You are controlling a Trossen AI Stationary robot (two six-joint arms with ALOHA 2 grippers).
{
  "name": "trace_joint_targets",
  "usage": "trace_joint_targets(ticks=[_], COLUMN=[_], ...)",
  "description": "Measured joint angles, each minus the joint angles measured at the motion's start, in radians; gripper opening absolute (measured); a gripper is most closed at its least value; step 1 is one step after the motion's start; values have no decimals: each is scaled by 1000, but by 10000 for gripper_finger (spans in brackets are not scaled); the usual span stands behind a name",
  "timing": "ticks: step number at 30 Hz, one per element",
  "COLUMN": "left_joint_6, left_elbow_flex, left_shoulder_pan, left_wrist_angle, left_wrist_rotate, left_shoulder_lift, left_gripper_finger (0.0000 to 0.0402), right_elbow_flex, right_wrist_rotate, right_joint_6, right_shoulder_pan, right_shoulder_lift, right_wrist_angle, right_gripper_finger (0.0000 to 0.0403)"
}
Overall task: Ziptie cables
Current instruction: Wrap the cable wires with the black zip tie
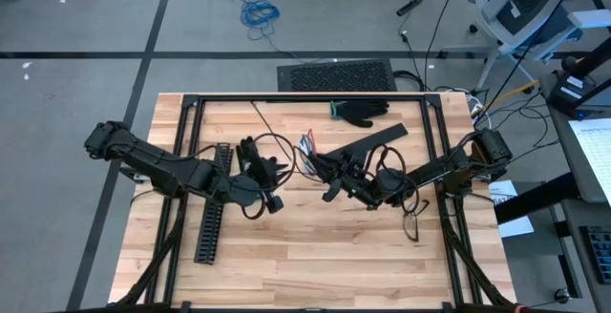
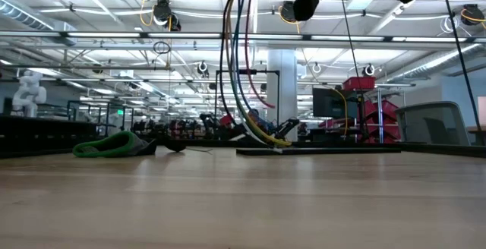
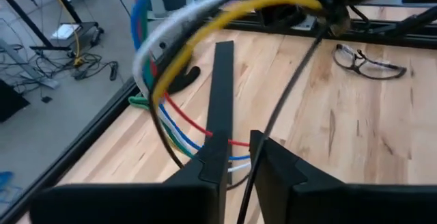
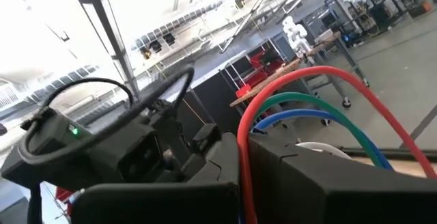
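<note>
Progress: I judge the tie not yet made. I see no tie closed around the cables [image 1: 307,147]; they are lifted off the table between my two grippers, so gathering is under way and the binding itself is left.
Right gripper [image 1: 336,185]: near the middle of the table, toward the right edge, shut on the cables, which arch out past its fingers in the right wrist view.
Left gripper [image 1: 274,201]: near the middle, toward the left edge. A thin dark wire [image 3: 273,118] runs through the narrow gap between its fingers; I cannot tell whether it is pinched.
Cables: a loose bundle of red, blue, green, white and yellow wires, looping, hanging above the table's middle with the ends fanned toward the far edge.
Slotted channel [image 1: 212,218]: flat by the left edge, untouched.
</note>
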Motion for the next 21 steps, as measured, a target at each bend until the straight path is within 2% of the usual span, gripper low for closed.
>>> trace_joint_targets(ticks=[8,15,21], left_joint_6=[2,55,-23], left_elbow_flex=[10,33,30], left_shoulder_pan=[0,-1,0], left_wrist_angle=[-15,-11,-8], left_wrist_rotate=[-22,-20,70], left_shoulder_lift=[0,0,12], left_gripper_finger=[79,80,80], right_elbow_flex=[0,0,0], right_wrist_rotate=[-26,-27,-34], right_joint_6=[123,370,505], right_shoulder_pan=[2,42,78], right_shoulder_lift=[0,0,0], right_wrist_angle=[-59,-287,-361], right_gripper_finger=[1,1,1])
